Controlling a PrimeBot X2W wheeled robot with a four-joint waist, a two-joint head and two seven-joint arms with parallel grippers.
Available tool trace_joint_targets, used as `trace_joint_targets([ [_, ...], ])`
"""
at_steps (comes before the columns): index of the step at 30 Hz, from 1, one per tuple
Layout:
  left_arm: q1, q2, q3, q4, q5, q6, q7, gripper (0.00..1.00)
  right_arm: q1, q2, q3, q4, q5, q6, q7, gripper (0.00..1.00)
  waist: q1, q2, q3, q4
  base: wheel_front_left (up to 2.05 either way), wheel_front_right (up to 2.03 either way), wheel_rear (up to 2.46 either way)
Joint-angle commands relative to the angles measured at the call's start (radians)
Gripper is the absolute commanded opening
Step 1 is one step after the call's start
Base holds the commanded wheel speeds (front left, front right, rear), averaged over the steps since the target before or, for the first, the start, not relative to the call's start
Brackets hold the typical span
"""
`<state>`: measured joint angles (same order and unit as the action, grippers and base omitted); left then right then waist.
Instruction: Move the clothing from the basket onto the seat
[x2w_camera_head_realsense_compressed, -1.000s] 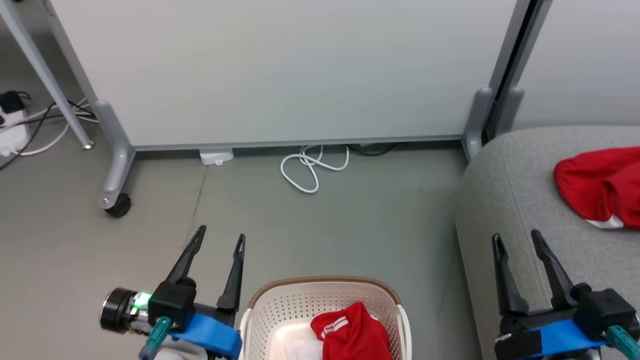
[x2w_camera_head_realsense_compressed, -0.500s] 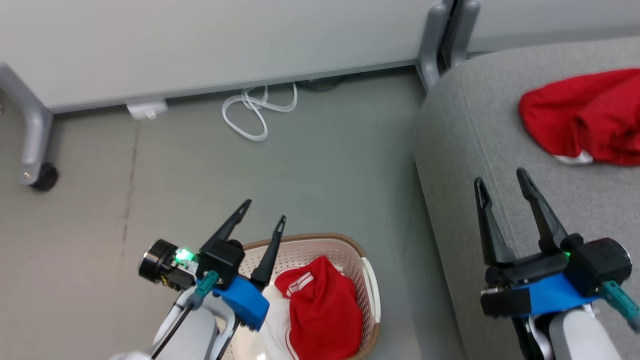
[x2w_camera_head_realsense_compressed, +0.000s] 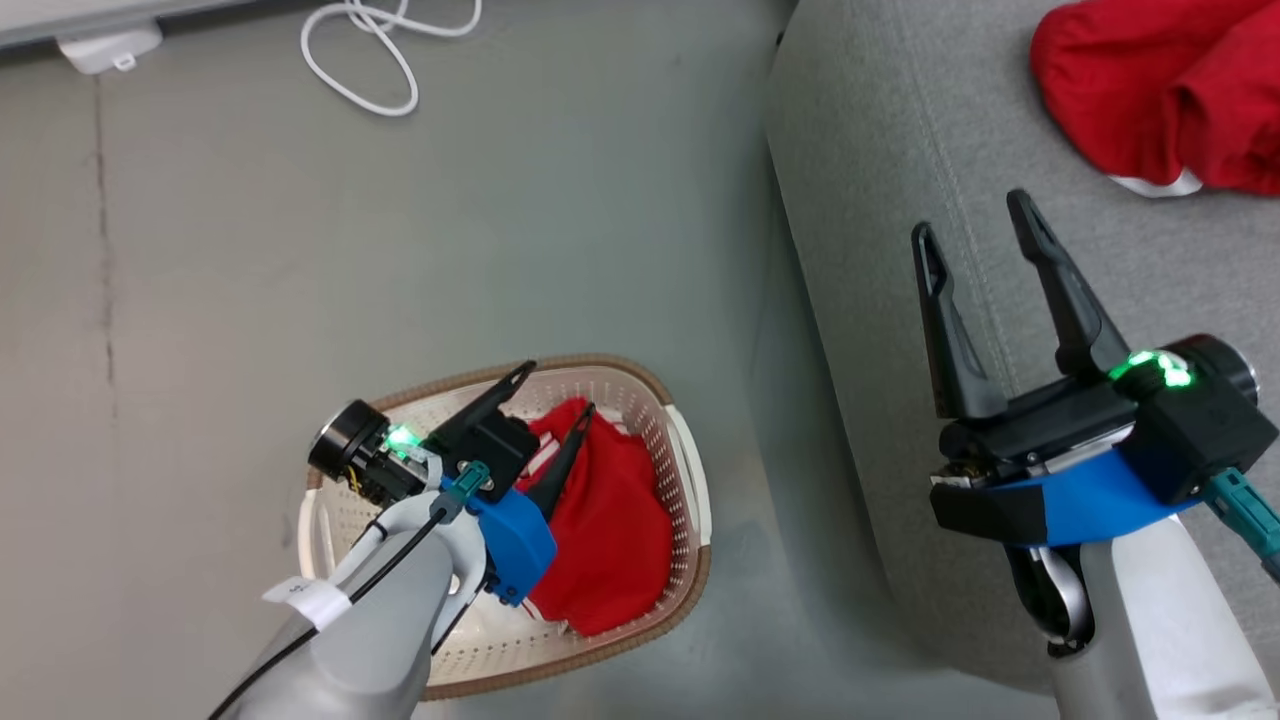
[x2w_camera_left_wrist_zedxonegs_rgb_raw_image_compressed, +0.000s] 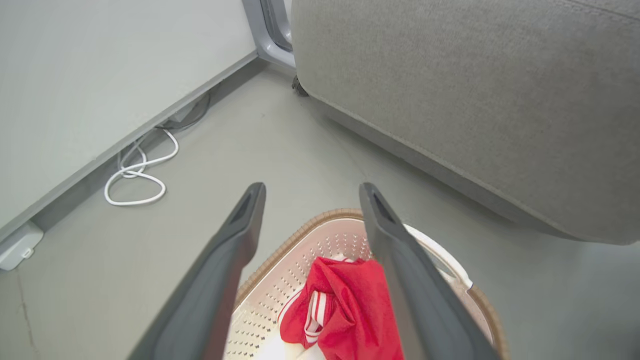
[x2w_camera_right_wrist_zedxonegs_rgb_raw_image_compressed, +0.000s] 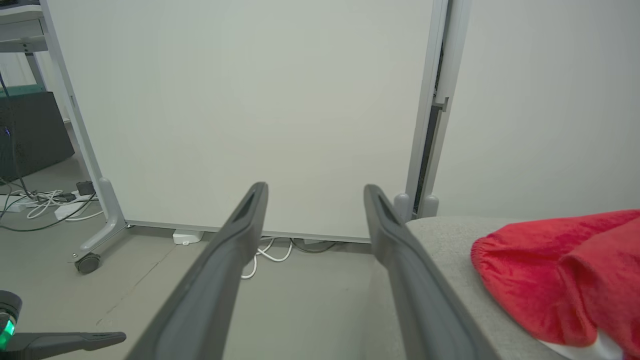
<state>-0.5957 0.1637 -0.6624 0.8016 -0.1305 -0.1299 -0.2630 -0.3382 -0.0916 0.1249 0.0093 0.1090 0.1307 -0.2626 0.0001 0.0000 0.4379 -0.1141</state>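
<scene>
The left gripper (x2w_camera_head_realsense_compressed: 560, 387) is hovering over the basket (x2w_camera_head_realsense_compressed: 640, 395), its 2 fingers standing apart and gripping nothing, tips above 1 red garment (x2w_camera_head_realsense_compressed: 615, 520) that is lying crumpled inside, toward the basket's right wall. The right gripper (x2w_camera_head_realsense_compressed: 970, 215) is hanging over the seat (x2w_camera_head_realsense_compressed: 880, 180), fingers spread and empty. A 2nd red garment (x2w_camera_head_realsense_compressed: 1140, 90) is lying on the seat, beyond the right gripper. The basket is sitting on the floor (x2w_camera_head_realsense_compressed: 250, 250) near the seat
</scene>
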Motion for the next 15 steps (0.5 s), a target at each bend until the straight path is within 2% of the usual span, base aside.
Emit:
trace_joint_targets([
  [1,-0.036,0.006,-0.013,0.020,-0.008,-0.001,-0.003,1.00,-0.024,-0.007,0.005,-0.009,0.002,0.000,-0.003,1.00,-0.0001,0.0000,0.028,0.008,0.00,0.00,0.00],
  [15,-0.208,-0.024,-0.213,0.287,-0.122,-0.001,-0.003,1.00,-0.128,-0.020,0.028,-0.055,-0.012,0.000,-0.003,1.00,-0.0001,0.0000,0.246,0.003,0.00,0.00,0.00],
])
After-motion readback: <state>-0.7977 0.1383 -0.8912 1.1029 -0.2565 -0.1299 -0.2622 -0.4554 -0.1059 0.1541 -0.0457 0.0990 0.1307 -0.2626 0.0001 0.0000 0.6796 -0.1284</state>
